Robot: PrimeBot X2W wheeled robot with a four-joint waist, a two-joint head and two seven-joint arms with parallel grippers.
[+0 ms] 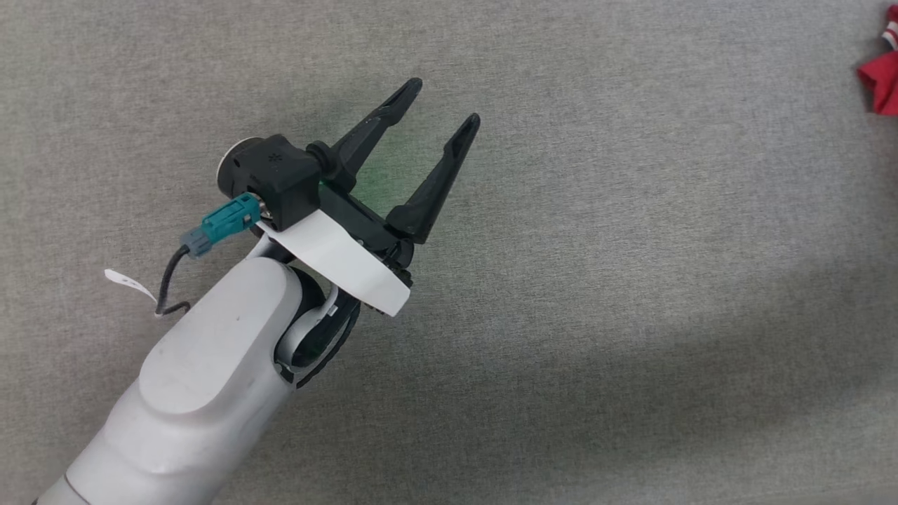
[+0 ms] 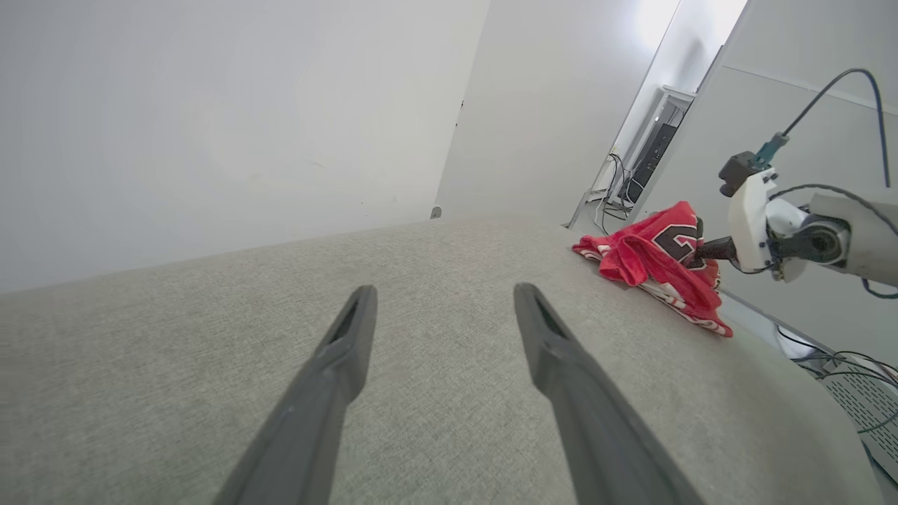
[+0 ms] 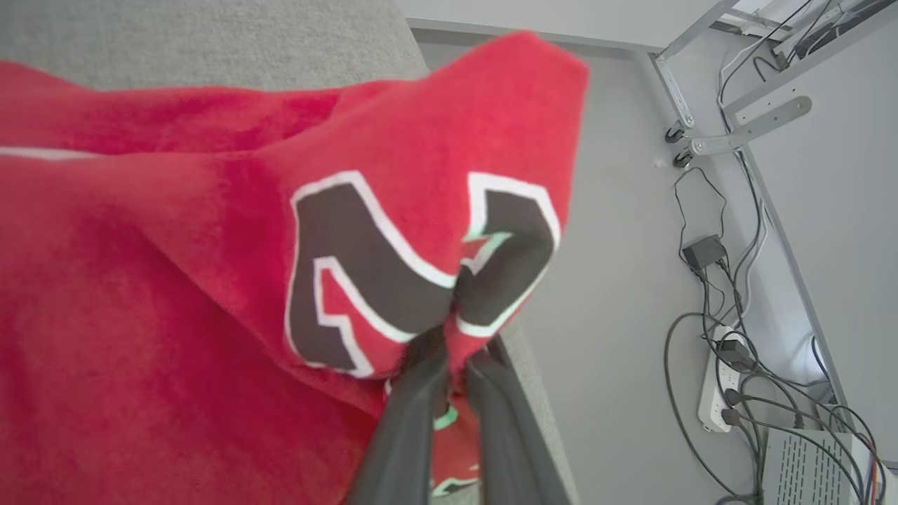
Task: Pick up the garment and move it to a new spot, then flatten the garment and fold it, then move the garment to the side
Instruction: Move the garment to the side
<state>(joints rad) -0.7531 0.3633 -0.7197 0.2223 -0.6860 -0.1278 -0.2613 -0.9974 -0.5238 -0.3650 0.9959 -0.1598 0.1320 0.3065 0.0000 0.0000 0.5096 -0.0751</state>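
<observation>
Right end effector (image 3: 452,348) (jaws together) tight on bunched garment (image 3: 175,280)

Garment (image 3: 175,280) coloured red, number printed black, outlined white; counter (image 1: 631,210) covered in grey weave; left tool (image 1: 444,102) black.

A grey woven tabletop (image 1: 631,210) spreads under and ahead of the left gripper (image 1: 444,102), with a soft shadow (image 1: 701,400) lying across it to that gripper's right and nearer the camera. Beyond the same fingertips, a plain white wall (image 2: 210,126) rises behind the tabletop's far edge. A dark computer case (image 2: 652,158) stands far off to their right. To the right of the right gripper (image 3: 456,351), past the tabletop's edge, a grey floor (image 3: 617,245) carries a white power strip (image 3: 712,400), a black adapter (image 3: 704,251), tangled cables (image 3: 772,393) and a vented grey box (image 3: 807,463). Metal frame legs (image 3: 758,120) stand farther out.
</observation>
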